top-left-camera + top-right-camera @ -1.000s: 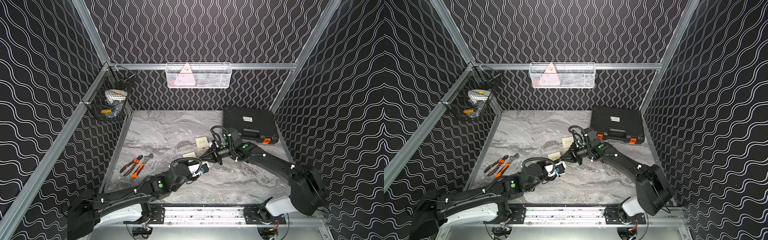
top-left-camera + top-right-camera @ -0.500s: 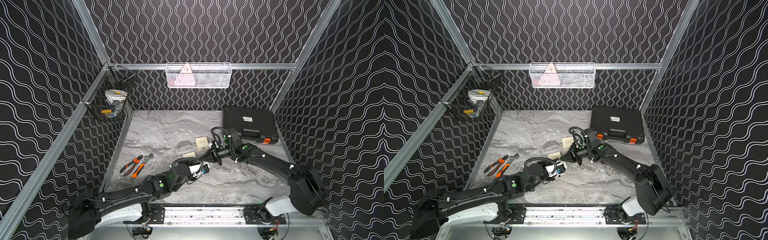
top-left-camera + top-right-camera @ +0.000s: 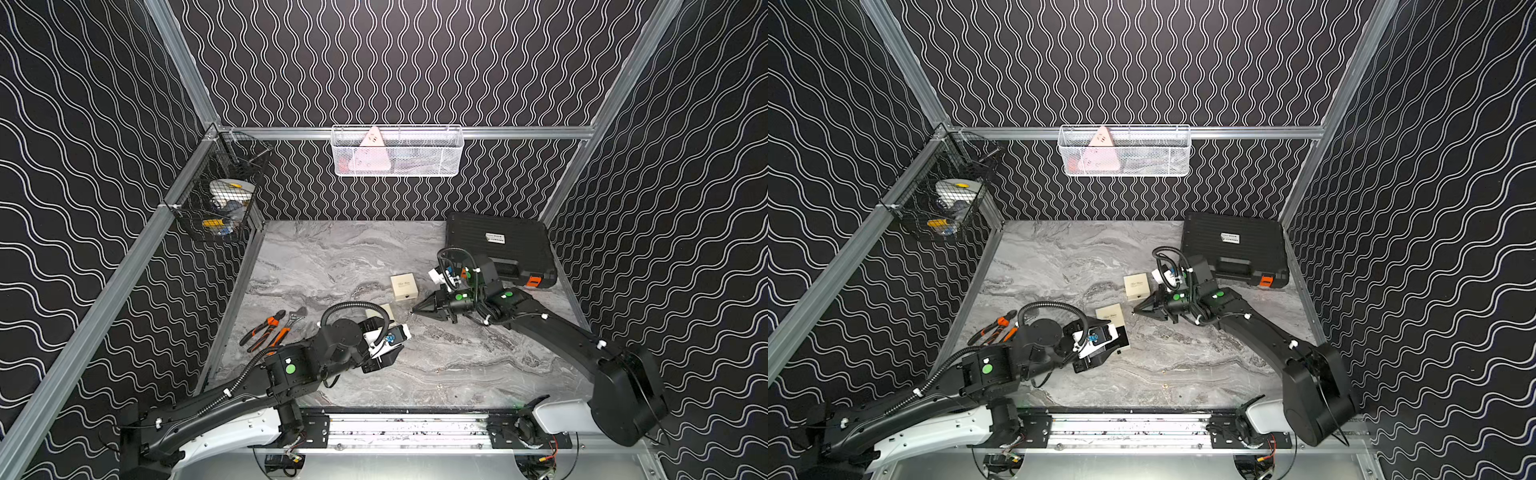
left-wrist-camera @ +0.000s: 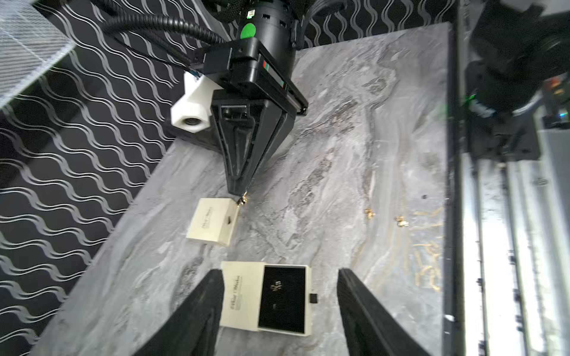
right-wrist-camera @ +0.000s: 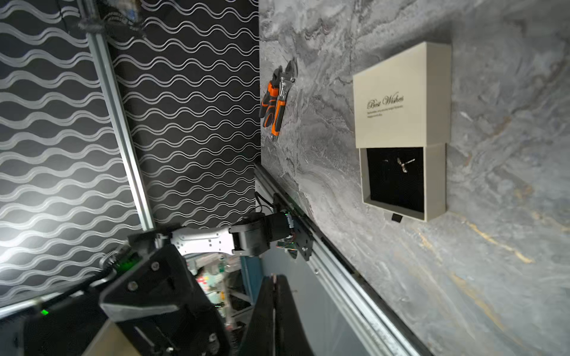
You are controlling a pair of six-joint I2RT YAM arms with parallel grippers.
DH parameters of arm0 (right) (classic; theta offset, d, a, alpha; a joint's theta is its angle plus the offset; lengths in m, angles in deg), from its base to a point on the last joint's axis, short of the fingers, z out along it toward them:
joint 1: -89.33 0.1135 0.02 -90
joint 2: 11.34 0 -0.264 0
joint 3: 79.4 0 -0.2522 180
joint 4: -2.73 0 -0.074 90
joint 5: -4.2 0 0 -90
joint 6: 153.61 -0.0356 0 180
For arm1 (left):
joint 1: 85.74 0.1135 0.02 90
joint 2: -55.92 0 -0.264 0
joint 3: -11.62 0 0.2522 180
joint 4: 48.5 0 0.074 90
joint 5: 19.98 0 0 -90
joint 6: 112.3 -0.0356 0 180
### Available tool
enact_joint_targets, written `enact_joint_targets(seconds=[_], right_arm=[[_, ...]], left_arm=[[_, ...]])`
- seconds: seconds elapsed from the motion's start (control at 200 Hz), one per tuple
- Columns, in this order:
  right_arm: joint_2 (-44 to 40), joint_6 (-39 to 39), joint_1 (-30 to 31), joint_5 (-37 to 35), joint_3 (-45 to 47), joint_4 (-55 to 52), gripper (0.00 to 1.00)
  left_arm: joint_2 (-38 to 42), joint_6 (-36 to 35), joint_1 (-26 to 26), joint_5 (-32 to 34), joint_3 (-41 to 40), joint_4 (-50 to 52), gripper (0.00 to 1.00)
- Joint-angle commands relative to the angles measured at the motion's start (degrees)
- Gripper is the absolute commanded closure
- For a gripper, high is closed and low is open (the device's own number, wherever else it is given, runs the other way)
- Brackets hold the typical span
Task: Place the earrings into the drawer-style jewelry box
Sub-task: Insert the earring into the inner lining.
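Left gripper (image 4: 279, 274), shut a moment ago, is half open and empty over the jewelry box (image 4: 240, 296), earring (image 4: 275, 285) lying in its drawer (image 4: 308, 314); right gripper (image 4: 239, 192) pinches another earring (image 4: 243, 200) beside the box, likely next in.

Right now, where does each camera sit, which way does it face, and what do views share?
Top views: high over the front rail, looking down at table and back wall; left arm and right arm show.
Left wrist: on the left arm, looking past the open left tool at the open box, closed box and right tool shut on an earring.
Right wrist: on the right arm, looking across the table at the open box, pliers and left arm; its shut tool shows.
Shared: both wrist views show earrings in the open box.
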Motion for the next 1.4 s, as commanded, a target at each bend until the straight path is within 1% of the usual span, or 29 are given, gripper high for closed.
enact_joint_targets(seconds=[0.0, 0.085, 0.18, 0.255, 0.32, 0.46, 0.58, 0.755, 0.961, 1.096, 1.181, 1.301, 1.391], right_arm=[[-2.78, 9.57, 0.02, -2.97, 2.73, 1.03, 1.0], [-4.16, 9.2, 0.21, -2.47, 5.23, 4.25, 1.0], [-5.27, 9.41, 0.97, -1.9, 6.3, 5.61, 1.0], [-6.86, 10.23, 1.94, -3.1, 6.64, 5.91, 1.0], [-8.25, 10.45, 2.86, -4.27, 7.21, 7.01, 1.0], [-9.79, 10.87, 4.53, -5.23, 7.63, 8.33, 1.0], [-10.1, 10.69, 5.75, -5.52, 7.89, 9.24, 1.0], [-9.67, 9.73, 6.2, -4.69, 8.33, 10.63, 1.0], [-9.49, 8.39, 6.71, -3.93, 8.51, 12.88, 1.0], [-9.4, 7.95, 7.14, -3.52, 8.42, 13.42, 1.0], [-9.33, 7.7, 7.24, -3.41, 8.42, 13.57, 1.0], [-9.31, 7.27, 7.24, -3.26, 8.51, 13.91, 1.0], [-9.09, 6.83, 7.24, -2.93, 8.42, 14.14, 1.0]], left_arm=[[-1.45, 7.24, 0.36, -7.85, 2.66, 6.27, 0.34], [-2.73, 9.99, 0.34, -7.52, 3.65, 7.21, 0.28], [-4.2, 11.18, 0.31, -6.22, 4.04, 7.24, 0.17], [-5.6, 11.42, 0.29, -6.1, 4.79, 7.03, 0.15], [-7.52, 11.7, 0.28, -5.44, 5.82, 6.81, 0.14], [-11.67, 11.29, 0.31, -3.98, 7.3, 5.23, 0.21], [-13.57, 10.6, 0.38, -1.62, 7.75, 3.03, 0.28], [-13.58, 9.34, 0.39, 1.96, 6.8, -0.18, 0.41], [-14.28, 9.42, 0.33, 4.21, 6.18, -2.4, 0.52], [-14.38, 9.1, 0.43, 5.79, 5.87, -2.93, 0.56], [-14.37, 8.68, 0.39, 6.61, 5.91, -3.43, 0.6], [-14.8, 8.46, 0.37, 6.29, 6.26, -3.83, 0.64], [-15.25, 8.37, 0.42, 6.12, 6.52, -3.92, 0.69]])
